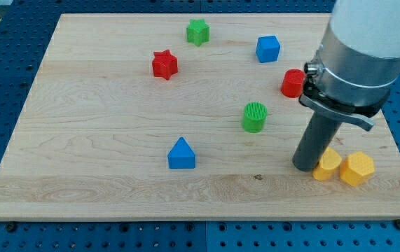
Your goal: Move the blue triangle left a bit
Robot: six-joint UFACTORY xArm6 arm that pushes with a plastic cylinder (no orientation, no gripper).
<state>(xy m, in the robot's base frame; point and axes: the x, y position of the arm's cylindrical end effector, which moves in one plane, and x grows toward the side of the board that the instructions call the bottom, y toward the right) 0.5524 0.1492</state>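
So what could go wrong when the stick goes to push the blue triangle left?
1. My tip sits at the view's right, touching or nearly touching a yellow block with another yellow block beside it; moving off could drag them.
2. The green cylinder lies close to the path toward the blue triangle; I might bump it.
3. An off-centre push could turn the triangle instead of sliding it straight left.

Red cylinder beside arm [357, 49], almost wholly in view; arm cut off by view's top edge.
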